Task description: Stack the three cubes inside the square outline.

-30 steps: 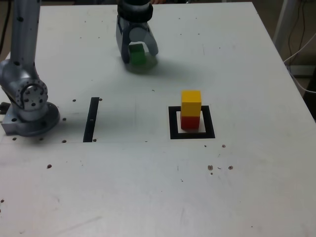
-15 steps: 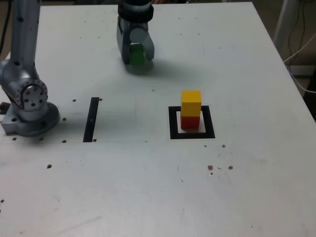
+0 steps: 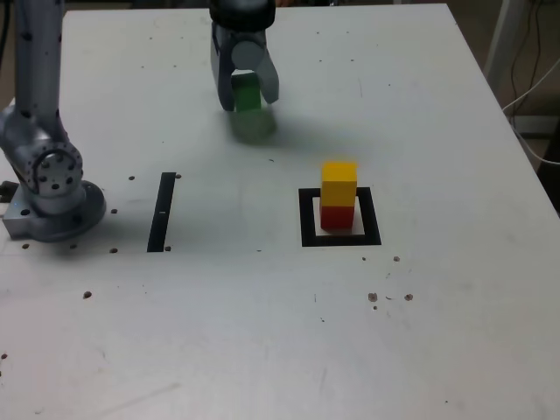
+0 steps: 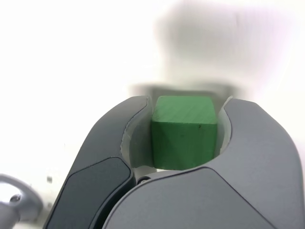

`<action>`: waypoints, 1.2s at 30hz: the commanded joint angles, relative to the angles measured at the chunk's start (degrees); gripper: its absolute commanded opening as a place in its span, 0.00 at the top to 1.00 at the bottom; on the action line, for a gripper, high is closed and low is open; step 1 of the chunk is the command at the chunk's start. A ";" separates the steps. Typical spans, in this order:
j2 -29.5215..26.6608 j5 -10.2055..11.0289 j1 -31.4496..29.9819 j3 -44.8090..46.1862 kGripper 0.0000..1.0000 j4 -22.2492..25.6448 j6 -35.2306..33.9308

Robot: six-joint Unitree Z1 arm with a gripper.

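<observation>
The three cubes are on or above a white table [image 3: 437, 350], in two places. At the far side, towards the exterior view's left, the end effector [image 3: 246, 87] is clamping the green cube [image 3: 248, 91] between its jaws, lifted above its shadow. Nearer, on the right, the yellow cube [image 3: 339, 183] is resting on the red cube [image 3: 336, 216] inside the square outline [image 3: 306, 219]. A thin black tape strip [image 3: 163, 211] is lying well to the left.

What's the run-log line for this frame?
gripper: shut on green cube, lifted off table | yellow cube on red cube in square outline | next: place green on top
</observation>
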 commanded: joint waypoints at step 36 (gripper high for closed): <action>-0.08 -4.50 -41.84 -24.47 0.74 21.96 -26.67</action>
